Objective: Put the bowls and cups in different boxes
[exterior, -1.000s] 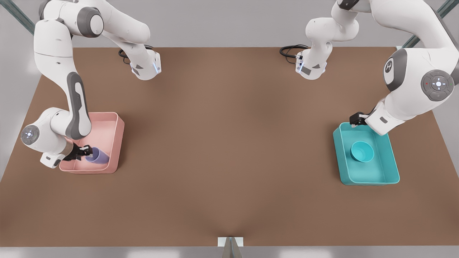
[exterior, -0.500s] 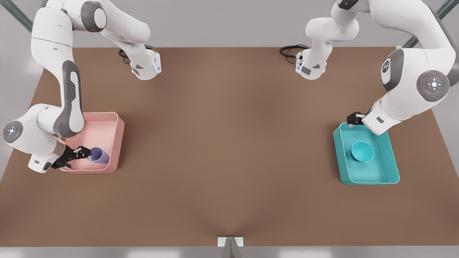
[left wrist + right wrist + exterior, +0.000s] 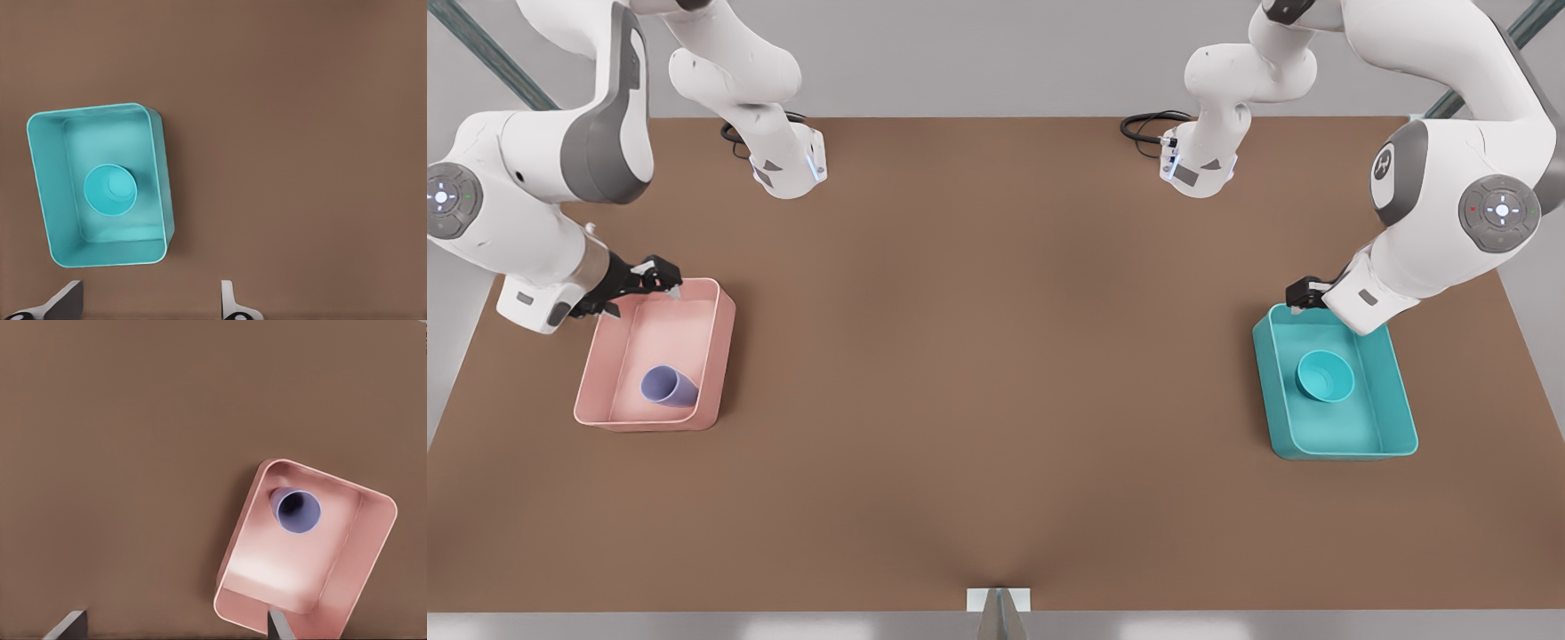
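Lavender cup [image 3: 669, 387] sits in the pink box [image 3: 720, 347] on the left, teal bowl [image 3: 1325, 376] in the teal box [image 3: 1400, 391] on the right. Right pincer [image 3: 660, 277] hangs spread and empty at the pink box's far edge; left pincer [image 3: 1303, 294], by the teal box's far corner, looks spread too, I think.

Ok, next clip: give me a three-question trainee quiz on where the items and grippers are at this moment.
1. True or false: the lavender cup sits inside the pink box.
2. Which container holds the teal bowl? A) pink box B) teal box C) bare table
3. Fill in: the right gripper and the left gripper both have their fingers ____.

Key: 1 true; 2 B; 3 open, each above its box's far rim, holding nothing.
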Available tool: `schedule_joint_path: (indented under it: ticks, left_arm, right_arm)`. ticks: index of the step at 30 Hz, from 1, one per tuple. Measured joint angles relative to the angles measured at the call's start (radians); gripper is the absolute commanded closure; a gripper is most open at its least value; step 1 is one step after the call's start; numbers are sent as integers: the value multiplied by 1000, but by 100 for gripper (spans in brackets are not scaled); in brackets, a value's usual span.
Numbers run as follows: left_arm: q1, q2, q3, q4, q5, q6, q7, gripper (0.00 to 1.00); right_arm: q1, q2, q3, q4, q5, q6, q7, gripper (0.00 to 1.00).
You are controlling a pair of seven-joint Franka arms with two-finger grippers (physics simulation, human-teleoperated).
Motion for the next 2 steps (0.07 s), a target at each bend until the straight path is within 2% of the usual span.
schedule_joint_path:
  ticks: [2]
  left_arm:
    - [0,0,0,0,0,-1,0,0]
  right_arm:
    - [-2,-2,-1,-1,-4,-13,30,0]
